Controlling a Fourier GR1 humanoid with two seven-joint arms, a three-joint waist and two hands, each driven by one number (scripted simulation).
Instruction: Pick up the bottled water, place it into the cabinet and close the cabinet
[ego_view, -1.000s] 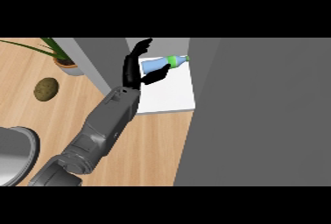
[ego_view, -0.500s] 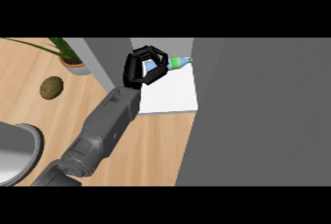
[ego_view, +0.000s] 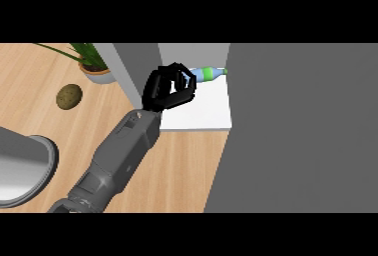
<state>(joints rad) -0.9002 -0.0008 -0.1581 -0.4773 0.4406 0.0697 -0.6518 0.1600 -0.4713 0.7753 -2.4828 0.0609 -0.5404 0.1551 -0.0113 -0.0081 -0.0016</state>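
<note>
Grey door (ajar) narrows cabinet shelf.

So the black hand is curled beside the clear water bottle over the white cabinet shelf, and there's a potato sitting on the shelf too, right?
Not quite. The head view shows the brown potato lying on the wooden counter, left of the cabinet, near the potted plant. The rest holds: the black hand is curled beside the clear water bottle over the white cabinet shelf.

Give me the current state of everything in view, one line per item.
bottled water: lying on its side on the cabinet's white shelf, partly behind the hand.
left hand: fingers curled beside the bottle.
cabinet: open, door not closed.
cabinet door: swung open, at the view's right.
potato: lying on the counter.
potted plant: upright.
right hand: not visible.
</note>
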